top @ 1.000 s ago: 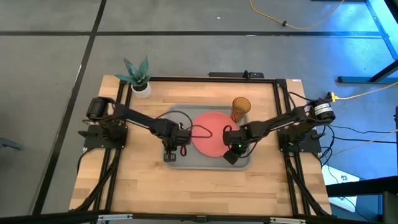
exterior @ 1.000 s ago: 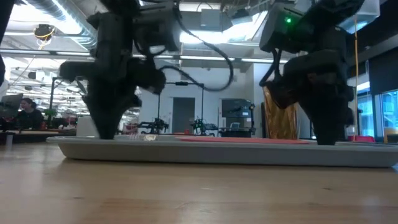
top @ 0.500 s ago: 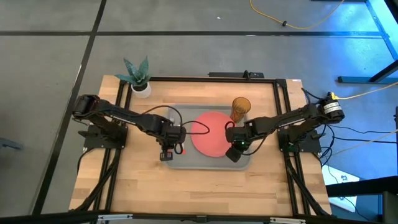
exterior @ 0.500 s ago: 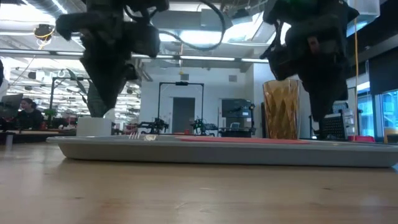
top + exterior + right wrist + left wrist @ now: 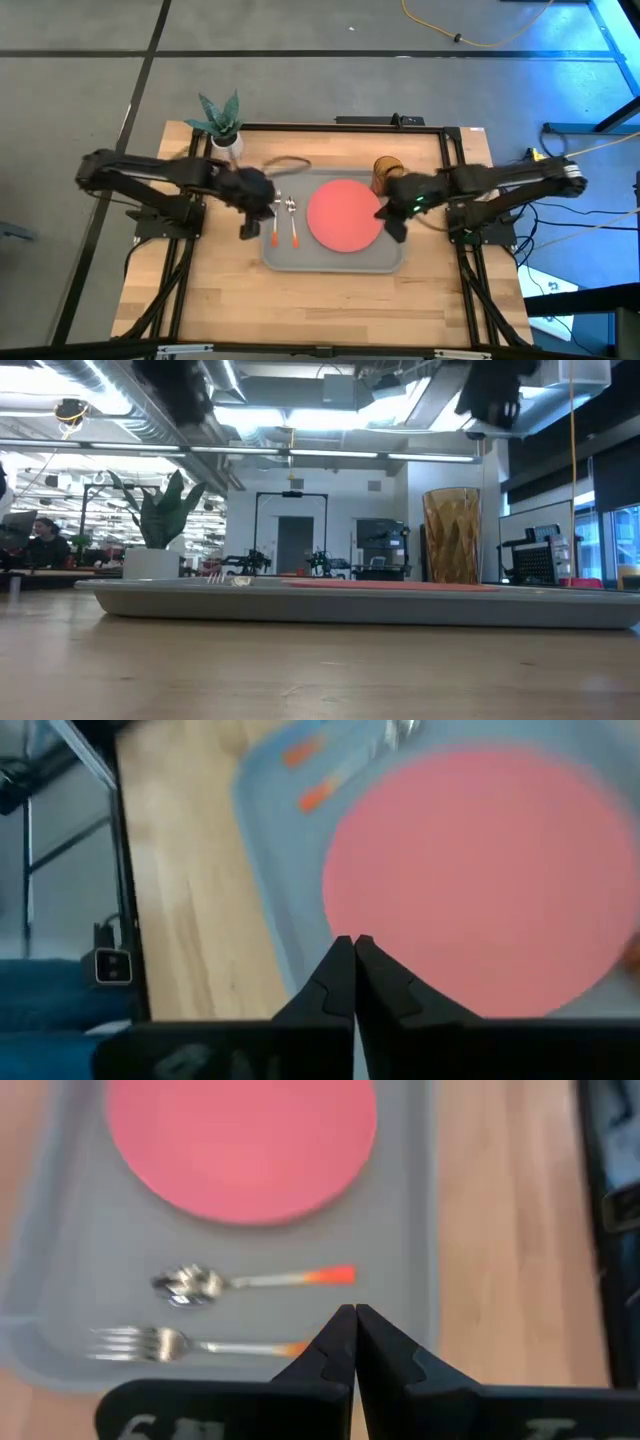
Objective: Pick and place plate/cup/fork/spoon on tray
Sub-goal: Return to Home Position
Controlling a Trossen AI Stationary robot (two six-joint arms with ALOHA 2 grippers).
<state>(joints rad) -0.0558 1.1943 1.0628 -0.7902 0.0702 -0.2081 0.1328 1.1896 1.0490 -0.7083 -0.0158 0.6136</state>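
Note:
The grey tray (image 5: 385, 255) lies mid-table. On it the coral-red plate (image 5: 345, 215) lies flat at the centre-right, and the amber cup (image 5: 387, 170) stands upright at the far right corner. The spoon (image 5: 293, 222) and fork (image 5: 274, 224) lie side by side to the left of the plate, the spoon nearer it. My left gripper (image 5: 353, 1320) is shut and empty, raised over the tray's left rim. My right gripper (image 5: 352, 948) is shut and empty, raised over the tray's right rim beside the plate.
A white pot with a green plant (image 5: 224, 128) stands at the table's far left, beyond the tray. A dark frame (image 5: 400, 123) runs along the table's far and side edges. Bare wood (image 5: 330, 305) lies between the tray and the near edge.
Both grippers have risen well clear of the tray. The left has gone almost straight up, and so has the right. The fork and spoon, covered by the left gripper before, now show lying on the tray.

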